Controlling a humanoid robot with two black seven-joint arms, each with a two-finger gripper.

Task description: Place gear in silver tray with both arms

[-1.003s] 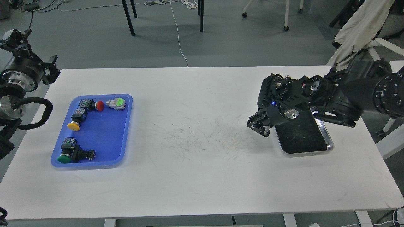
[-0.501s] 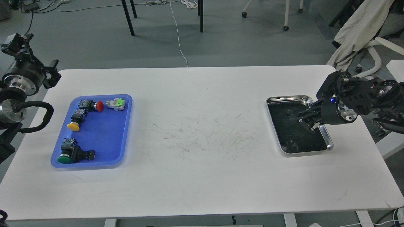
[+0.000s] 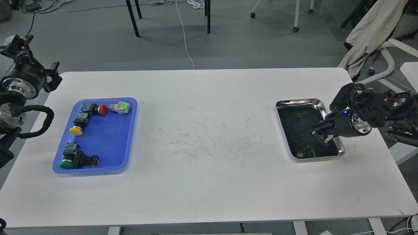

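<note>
The silver tray (image 3: 299, 103) is sitting at the desk's (image 3: 209, 182) three o'clock side. The right tool (image 3: 321, 133) is hovering over its right side; whether its fingers are parted I cannot tell. The left tool (image 3: 16, 44) is waiting at ten o'clock, its fingers parted. A low sweep is risking a knock on the rim, sliding the tray.

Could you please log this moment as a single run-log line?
right pincer: over silver tray, state unclear | left pincer: off table's left edge, open | blue tray: four push-button switches inside
</note>
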